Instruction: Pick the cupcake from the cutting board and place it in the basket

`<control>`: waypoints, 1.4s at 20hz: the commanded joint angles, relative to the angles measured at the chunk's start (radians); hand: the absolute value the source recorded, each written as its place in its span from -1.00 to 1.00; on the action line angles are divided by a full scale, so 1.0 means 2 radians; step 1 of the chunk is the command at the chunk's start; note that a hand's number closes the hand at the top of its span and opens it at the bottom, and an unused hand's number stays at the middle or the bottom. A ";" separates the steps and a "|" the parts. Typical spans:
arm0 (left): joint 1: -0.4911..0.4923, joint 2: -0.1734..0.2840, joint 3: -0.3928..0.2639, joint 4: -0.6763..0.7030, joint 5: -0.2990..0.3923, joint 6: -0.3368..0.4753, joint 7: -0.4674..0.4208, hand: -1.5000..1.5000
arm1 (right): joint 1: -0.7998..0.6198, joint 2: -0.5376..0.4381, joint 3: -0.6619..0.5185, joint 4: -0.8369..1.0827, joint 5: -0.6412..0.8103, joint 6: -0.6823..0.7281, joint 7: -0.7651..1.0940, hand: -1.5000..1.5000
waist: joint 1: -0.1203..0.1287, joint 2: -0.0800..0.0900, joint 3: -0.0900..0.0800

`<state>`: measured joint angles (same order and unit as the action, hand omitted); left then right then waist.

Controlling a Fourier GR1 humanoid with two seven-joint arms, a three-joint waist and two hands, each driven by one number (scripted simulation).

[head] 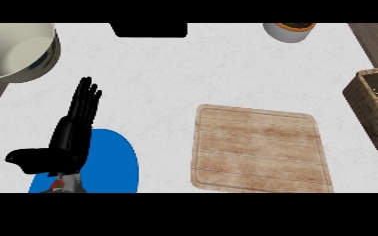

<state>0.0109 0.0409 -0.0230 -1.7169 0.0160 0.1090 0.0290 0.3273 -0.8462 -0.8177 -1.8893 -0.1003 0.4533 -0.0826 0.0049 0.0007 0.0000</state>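
1 hand (70, 140) in view, the left, fingers straight, holding nothing. Cutting board (260, 150) to its right, bare; no cupcake visible. Basket (365, 102) further right. Probably finished, or locate cupcake next.

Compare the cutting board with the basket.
The cutting board is flat, pale wood with nothing on it; the basket is dark brown wicker with raised walls. The cutting board shows whole near the counter's middle, while the basket is cut off by the view's right edge. Both sit right of the open left hand.
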 commanded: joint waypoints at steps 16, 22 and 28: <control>0.007 -0.005 -0.006 -0.010 -0.003 -0.004 0.004 0.00 | -0.183 -0.012 0.117 0.261 0.198 -0.019 -0.137 1.00 | 0.001 0.000 0.000; 0.004 0.012 0.016 -0.013 0.014 -0.020 0.011 0.00 | -0.189 0.011 0.118 0.315 0.224 -0.033 -0.176 1.00 | 0.000 0.000 0.000; -0.034 -0.007 0.010 0.044 -0.013 0.006 -0.015 0.00 | -0.219 0.003 0.117 0.394 0.244 -0.051 -0.177 1.00 | -0.002 0.000 0.000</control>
<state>-0.0194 0.0382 -0.0046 -1.6735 0.0040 0.1047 0.0143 -0.0880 -0.8502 -0.5945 -1.1590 0.3626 0.3681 -0.4335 0.0041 0.0011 0.0002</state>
